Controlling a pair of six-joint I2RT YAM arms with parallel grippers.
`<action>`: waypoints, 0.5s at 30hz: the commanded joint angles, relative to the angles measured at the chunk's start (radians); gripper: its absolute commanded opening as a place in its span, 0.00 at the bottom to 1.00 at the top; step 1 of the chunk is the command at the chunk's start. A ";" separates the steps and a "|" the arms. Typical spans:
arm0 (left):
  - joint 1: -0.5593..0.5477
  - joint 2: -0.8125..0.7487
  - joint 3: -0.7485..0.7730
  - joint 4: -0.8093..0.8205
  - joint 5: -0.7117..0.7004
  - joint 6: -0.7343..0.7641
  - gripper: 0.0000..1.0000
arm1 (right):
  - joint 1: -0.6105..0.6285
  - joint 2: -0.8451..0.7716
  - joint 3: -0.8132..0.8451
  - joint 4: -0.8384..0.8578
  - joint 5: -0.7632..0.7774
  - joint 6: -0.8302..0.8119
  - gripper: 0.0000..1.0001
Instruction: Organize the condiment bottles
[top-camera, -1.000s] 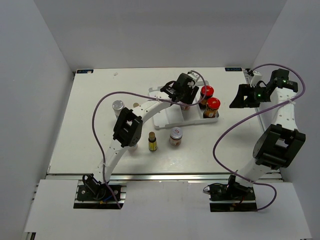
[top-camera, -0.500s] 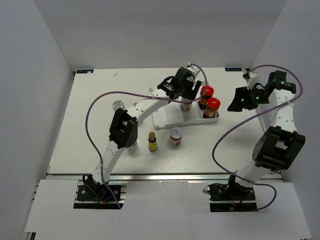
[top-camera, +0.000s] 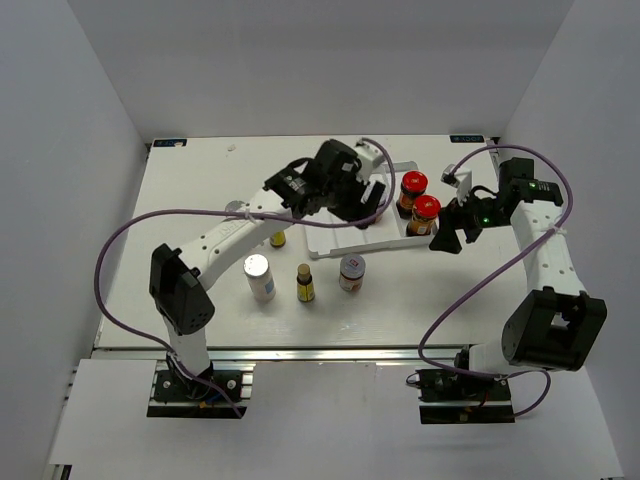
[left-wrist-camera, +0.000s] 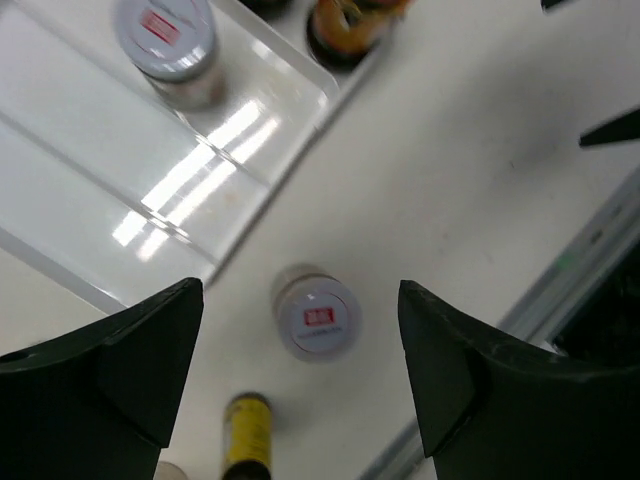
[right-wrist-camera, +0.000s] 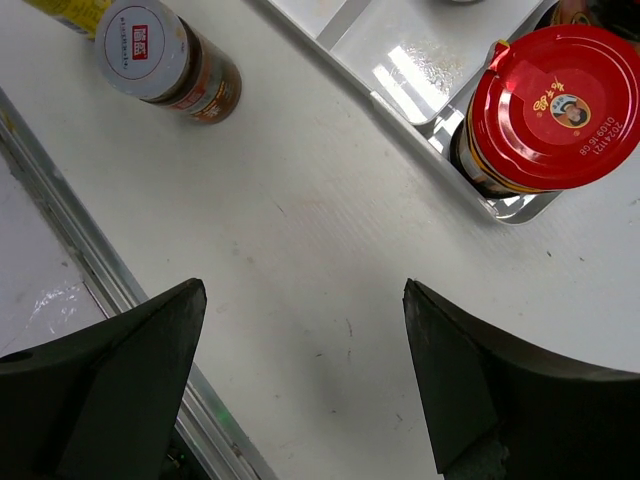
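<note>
My left hand (top-camera: 357, 196) has just let go of the silver-lidded jar (left-wrist-camera: 165, 40) and pulled up and away from it. The hand is wide open now and holds nothing. The jar stands by itself in the white tray (left-wrist-camera: 90, 170), out past the fingertips. I think that one is done.

Right under the open hand, on the desk (left-wrist-camera: 480, 180), stands the second jar (left-wrist-camera: 318, 318). A slim yellow bottle (left-wrist-camera: 245, 435) stands close by, nearer the wrist. I would go down for the second jar next and set it by its twin.

My right hand (right-wrist-camera: 302, 295) has moved in from the side. It is open and empty too. A red-capped bottle (right-wrist-camera: 555, 105) sits in the tray corner, just past one finger. A white bottle (top-camera: 259, 277) waits on the desk, well away from both hands, so there is more to put away.
</note>
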 joint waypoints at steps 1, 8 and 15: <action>-0.075 -0.015 -0.064 -0.095 0.027 -0.006 0.89 | 0.003 0.009 0.016 0.023 -0.025 0.004 0.85; -0.115 0.073 -0.084 -0.123 -0.016 -0.022 0.92 | 0.001 0.014 0.036 0.032 -0.008 0.031 0.85; -0.124 0.117 -0.091 -0.147 -0.140 -0.032 0.93 | 0.001 -0.005 0.013 0.037 0.001 0.030 0.85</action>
